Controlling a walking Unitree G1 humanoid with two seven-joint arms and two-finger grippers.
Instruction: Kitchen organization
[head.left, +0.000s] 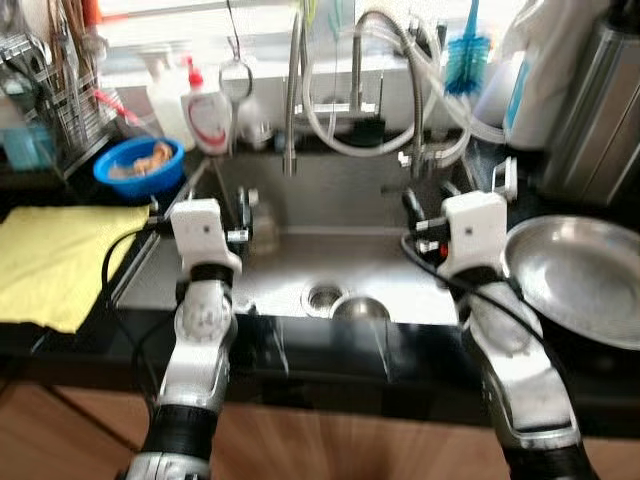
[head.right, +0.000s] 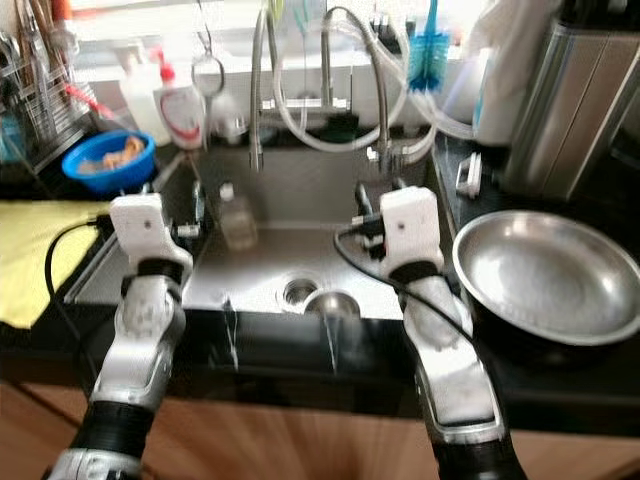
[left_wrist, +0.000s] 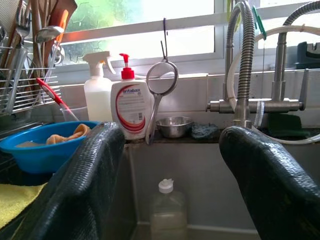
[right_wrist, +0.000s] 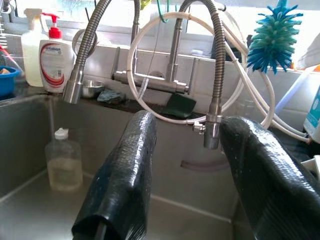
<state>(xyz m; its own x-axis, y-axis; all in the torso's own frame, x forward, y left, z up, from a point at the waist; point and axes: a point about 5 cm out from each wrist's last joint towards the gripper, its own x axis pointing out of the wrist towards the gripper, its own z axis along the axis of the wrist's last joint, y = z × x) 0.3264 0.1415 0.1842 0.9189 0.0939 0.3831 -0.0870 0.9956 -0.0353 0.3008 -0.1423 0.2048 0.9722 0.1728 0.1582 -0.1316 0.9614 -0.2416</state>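
Standing in the sink (head.left: 340, 265), bottle (left_wrist: 168, 212) faces left fingers (left_wrist: 80, 185).

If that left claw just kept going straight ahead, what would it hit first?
Most likely the round strainer hanging behind the sink: it sits between the open fingers of the left gripper. Depth is hard to judge.

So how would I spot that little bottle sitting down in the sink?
Start at the steel sink under the window. On its floor, against the back wall toward the robot's left, stands a small clear bottle with a white cap, upright, ahead of the open left claw. Unlike the white spray bottle and red-pump soap bottle on the ledge above, it is see-through and unlabelled.
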